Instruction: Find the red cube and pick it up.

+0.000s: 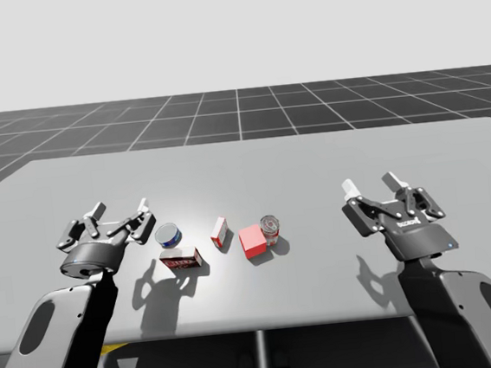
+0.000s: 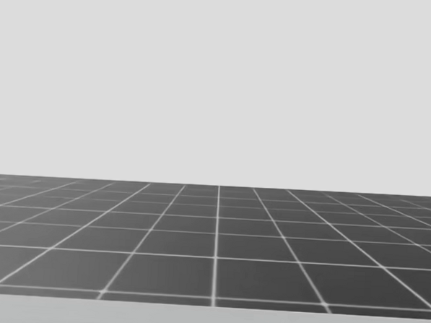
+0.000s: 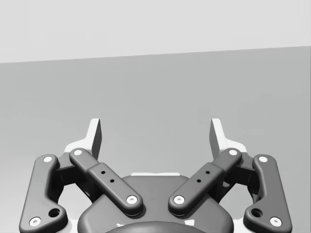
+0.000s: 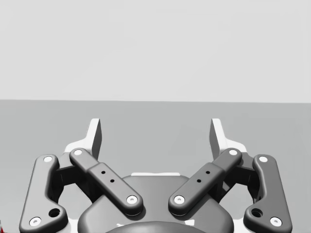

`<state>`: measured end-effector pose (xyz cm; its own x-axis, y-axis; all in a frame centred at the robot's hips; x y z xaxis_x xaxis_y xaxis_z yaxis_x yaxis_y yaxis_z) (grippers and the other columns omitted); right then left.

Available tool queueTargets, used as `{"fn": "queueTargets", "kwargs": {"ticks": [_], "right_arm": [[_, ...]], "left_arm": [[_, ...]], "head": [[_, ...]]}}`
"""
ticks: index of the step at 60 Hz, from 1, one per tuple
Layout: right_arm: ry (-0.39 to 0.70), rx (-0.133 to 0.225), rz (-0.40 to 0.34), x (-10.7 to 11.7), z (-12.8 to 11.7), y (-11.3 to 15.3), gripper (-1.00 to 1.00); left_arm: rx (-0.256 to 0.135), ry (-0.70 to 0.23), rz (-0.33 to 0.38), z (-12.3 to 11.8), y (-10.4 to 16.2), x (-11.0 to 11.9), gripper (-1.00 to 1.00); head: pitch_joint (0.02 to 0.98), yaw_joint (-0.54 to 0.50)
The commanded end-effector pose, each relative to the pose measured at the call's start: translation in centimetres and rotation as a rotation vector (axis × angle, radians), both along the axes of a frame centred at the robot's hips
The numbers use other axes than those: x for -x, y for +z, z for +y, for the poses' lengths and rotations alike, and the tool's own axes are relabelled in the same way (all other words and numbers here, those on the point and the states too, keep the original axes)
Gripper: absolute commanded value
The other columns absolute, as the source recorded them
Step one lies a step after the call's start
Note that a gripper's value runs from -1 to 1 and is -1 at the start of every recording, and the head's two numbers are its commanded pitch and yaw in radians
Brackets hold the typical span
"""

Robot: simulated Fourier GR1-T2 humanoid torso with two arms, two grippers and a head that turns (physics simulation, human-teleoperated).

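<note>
At the left wrist, jaws spread wide and holding nothing, two pale fingers standing well apart with bare grey surface ahead of them. At the right wrist, the same: jaws wide open and empty, pale fingers apart above bare grey surface.

From the high view, left jaws hovering above the surface near its left side, at the end of the left arm entering from the bottom edge. Right jaws likewise above the right side, on the right arm, well apart from the cluster of things.

Nearest the left jaws, a round blue-rimmed can, just beside the fingertips. In front of it, nearer the robot, a flat dark-red box. Toward the middle, a small red-and-white box standing upright. Just right of that, the red cube, resting on the surface roughly midway between the two jaws, touched by neither. At the cube's far right corner, touching or very nearly so, a silver can, upright.

Beyond the surface's far edge, a dark floor marked with a pale grid, under a plain light-grey background, seen from the head as well.
</note>
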<state>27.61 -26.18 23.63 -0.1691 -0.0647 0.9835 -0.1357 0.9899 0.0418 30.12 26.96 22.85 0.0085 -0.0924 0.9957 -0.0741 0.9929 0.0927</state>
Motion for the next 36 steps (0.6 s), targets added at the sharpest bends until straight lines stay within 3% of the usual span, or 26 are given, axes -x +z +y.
{"fn": "queueTargets", "kwargs": {"ticks": [1, 3, 6, 16, 36], "right_arm": [[-0.039, -0.026, 0.005, 0.25, 0.07, 0.04, -1.0], [-0.024, -0.005, 0.003, 0.38, 0.01, 0.15, -1.0], [-0.002, -0.036, 0.007, 0.3, -0.07, 0.29, -1.0], [0.026, -0.041, 0.035, -0.02, -0.21, 0.21, -1.0], [0.005, -0.057, 0.048, -0.09, -0.33, 0.35, -1.0]], "left_arm": [[-0.002, -0.001, 0.0, -0.03, -0.01, -0.02, -1.0], [-0.002, -0.002, 0.001, -0.06, -0.02, -0.03, -1.0], [-0.004, -0.003, 0.001, -0.08, -0.03, -0.02, -1.0], [-0.001, 0.002, 0.001, -0.05, -0.02, 0.01, -1.0], [0.003, 0.007, -0.004, 0.0, 0.02, 0.01, -1.0]], "head": [[0.075, 0.01], [0.079, 0.02], [0.085, 0.02], [0.156, 0.02], [0.475, 0.02]]}}
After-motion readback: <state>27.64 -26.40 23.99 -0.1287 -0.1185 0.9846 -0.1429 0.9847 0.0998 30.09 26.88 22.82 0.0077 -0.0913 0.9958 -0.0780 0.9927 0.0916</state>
